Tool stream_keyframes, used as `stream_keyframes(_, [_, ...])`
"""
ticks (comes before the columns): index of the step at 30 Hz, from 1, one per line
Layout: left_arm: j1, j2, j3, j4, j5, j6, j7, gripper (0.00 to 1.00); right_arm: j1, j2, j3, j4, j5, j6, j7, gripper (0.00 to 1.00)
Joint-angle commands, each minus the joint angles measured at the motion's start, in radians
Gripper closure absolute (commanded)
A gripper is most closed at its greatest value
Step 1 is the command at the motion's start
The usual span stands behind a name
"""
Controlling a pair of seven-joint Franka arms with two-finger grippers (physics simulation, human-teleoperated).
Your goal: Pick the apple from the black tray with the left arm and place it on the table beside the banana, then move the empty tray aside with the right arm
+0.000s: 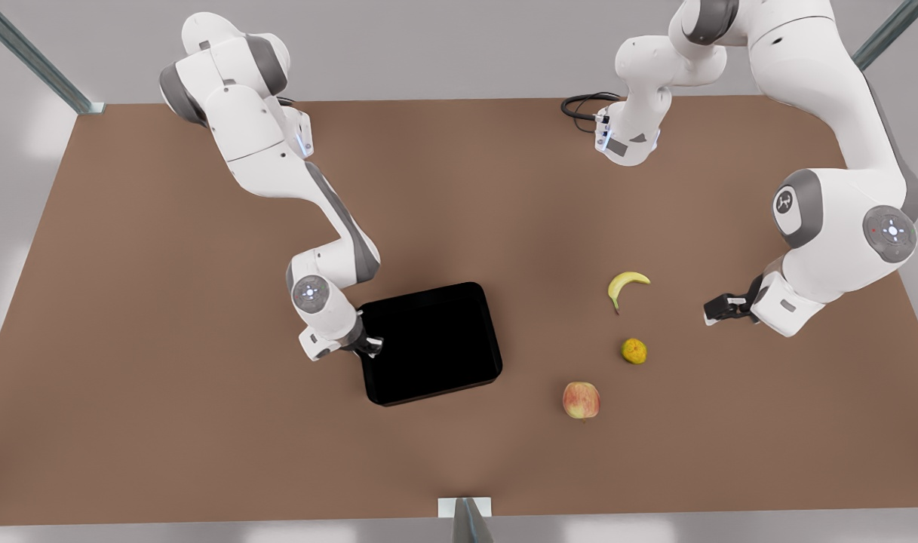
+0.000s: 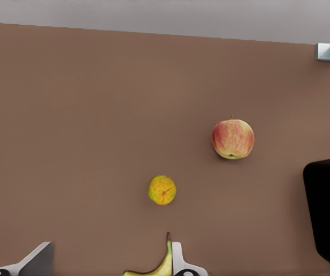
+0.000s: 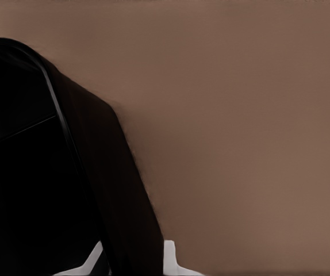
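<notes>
Right arm, position: on the front view's left; upper links rise at the far left, the forearm slopes down toward the near centre.
Right wrist: bent downward, grey joint cap facing the camera.
Right gripper (image 1: 366, 345): low over the black tray's (image 1: 428, 343) left rim, one finger (image 3: 171, 257) on each side of it, clamped on that rim.
Left arm, position: on the front view's right; base links at the top, right of centre, large elbow bent over the right edge.
Left wrist: turned inward, roughly level.
Left gripper (image 1: 715, 309): near the right side, pointing toward the centre, fingers (image 2: 179, 259) spread apart, holding nothing.
</notes>
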Motion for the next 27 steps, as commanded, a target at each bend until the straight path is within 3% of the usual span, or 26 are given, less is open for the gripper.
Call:
stream_keyframes(1, [0.0, -0.001, 0.0, 0.001, 0.008, 0.007, 0.114, 0.0, 0.001, -0.003, 0.0, 0.0, 0.009, 0.003, -0.006, 0.55])
stream_keyframes(2, [0.0, -0.001, 0.0, 0.001, 0.008, 0.007, 0.112, 0.0, 0.0, -0.003, 0.0, 0.0, 0.009, 0.001, -0.006, 0.61])
stream_keyframes(9, [0.0, -0.001, -0.002, 0.006, 0.008, 0.005, 0.112, 0.0, 0.001, -0.008, 0.001, 0.0, 0.009, -0.006, -0.013, 0.73])
stream_keyframes(16, [-0.006, -0.001, -0.005, 0.006, 0.01, 0.007, 0.085, 0.0, 0.0, -0.132, -0.011, 0.02, 0.008, -0.206, -0.07, 0.79])
stream_keyframes(27, [-0.006, -0.003, -0.005, 0.006, 0.017, 0.007, 0.085, 0.0, 0.0, -0.198, -0.135, 0.05, 0.008, -0.361, -0.357, 0.83])
